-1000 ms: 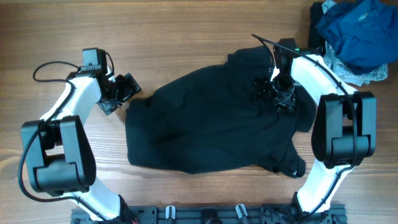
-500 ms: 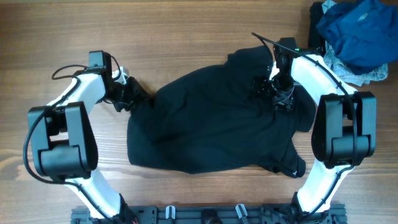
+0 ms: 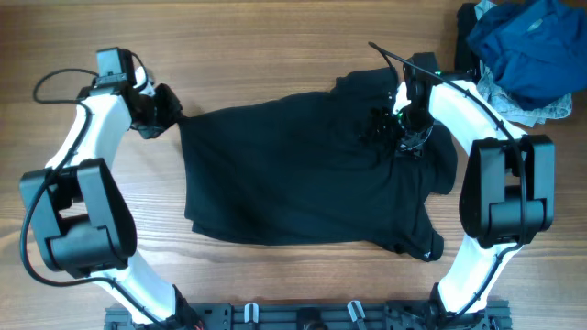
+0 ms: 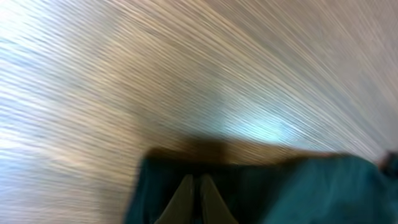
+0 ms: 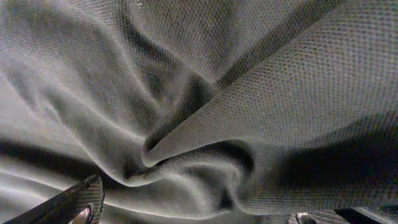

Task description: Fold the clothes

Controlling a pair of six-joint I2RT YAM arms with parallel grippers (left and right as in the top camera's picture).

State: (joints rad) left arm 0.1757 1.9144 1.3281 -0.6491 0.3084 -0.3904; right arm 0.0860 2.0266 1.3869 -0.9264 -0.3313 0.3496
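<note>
Black shirt [image 3: 293,179] lay spread across the middle of the wooden counter [image 3: 275,37], broadly flat on its left half and rumpled toward its upper right.

Overhead, my left claw [image 3: 168,110] sat at the shirt's upper left corner, at the very edge of the cloth. That view was too coarse to show how the jaws stood. The left wrist view, though heavily blurred, supplied it. My two fingers [image 4: 182,202] were pressed almost together, only a thin line between them, with dark cloth gathered around them and bare counter grain beyond. I recorded the left claw as pinched narrow on the shirt's corner. The cloth read teal-tinted in that view and black from overhead.

My right claw [image 3: 396,130] was set down on the rumpled upper right part of the shirt, well inside its outline. Overhead, black claw against black cloth hid the jaws. The right wrist view showed them. One fingertip [image 5: 81,202] stood at the lower left edge and the other at the lower right, wide apart, with a raised ridge of knit fabric and deep folds between them. The claw stood wide over the bunched cloth, clamping nothing. Cloth filled that whole view.

A pile of blue clothes [image 3: 523,46] lay at the upper right corner of the overhead view, apart from the shirt, and was seen only from there.
</note>
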